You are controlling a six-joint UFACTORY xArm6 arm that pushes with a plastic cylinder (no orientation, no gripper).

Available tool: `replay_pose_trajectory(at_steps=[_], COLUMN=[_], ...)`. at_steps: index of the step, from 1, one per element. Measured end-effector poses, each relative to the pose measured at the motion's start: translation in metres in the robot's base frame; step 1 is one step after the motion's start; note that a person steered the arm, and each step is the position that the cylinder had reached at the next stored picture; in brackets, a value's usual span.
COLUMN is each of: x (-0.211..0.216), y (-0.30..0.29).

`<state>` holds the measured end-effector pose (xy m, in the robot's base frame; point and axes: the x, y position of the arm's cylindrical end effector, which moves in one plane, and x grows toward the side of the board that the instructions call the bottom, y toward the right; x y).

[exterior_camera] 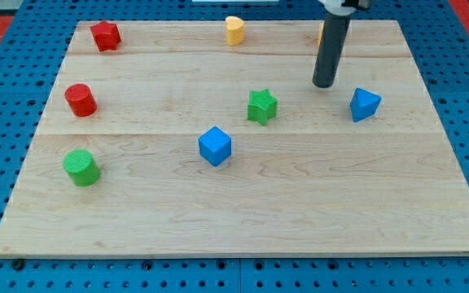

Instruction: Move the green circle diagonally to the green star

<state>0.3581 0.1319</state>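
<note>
The green circle (81, 167) stands near the board's left edge, low in the view. The green star (261, 107) stands near the board's middle, up and to the right of the circle. My tip (324, 84) rests on the board to the upper right of the star, apart from it, and far from the green circle. It touches no block.
A blue cube (215, 146) lies between circle and star, below the star's left. A blue triangular block (365, 104) is right of my tip. A red circle (81, 99), red star-like block (104, 35) and yellow block (234, 30) stand at the left and top. Another yellow block (321, 32) shows behind the rod.
</note>
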Motion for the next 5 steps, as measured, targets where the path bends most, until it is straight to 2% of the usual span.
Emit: replay_pose_trajectory(at_steps=[1,2,3,4,5], x=[0.033,0.033,0.014,0.011,0.020], y=[-0.012,-0.050,-0.120,-0.144,-0.248])
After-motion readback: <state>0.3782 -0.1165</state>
